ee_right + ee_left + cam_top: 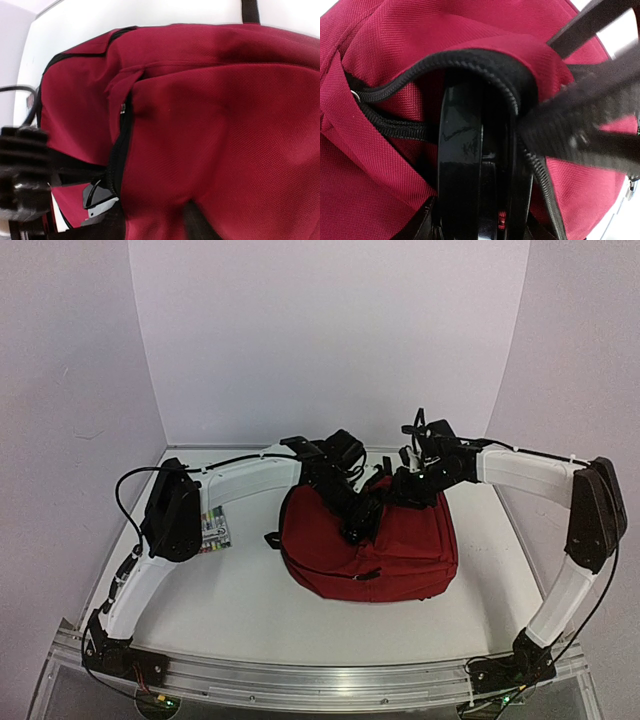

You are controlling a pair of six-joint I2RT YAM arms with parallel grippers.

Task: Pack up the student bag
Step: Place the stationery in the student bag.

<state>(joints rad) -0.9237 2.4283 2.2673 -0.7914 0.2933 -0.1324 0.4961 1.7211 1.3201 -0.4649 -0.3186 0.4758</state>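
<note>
sitting mid table [250,615], the student bag [400,550] leaves free room toward 6 and 9 o'clock. left gripper [353,528] is in its zip mouth, right gripper [398,488] at 12; cannot tell either's grip. print on the card [213,530] is unreadable.

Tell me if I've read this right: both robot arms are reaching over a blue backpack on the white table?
Not quite. The backpack is dark red, not blue, as the top external view shows. The left arm and right arm do both reach over it on the white table.
</note>
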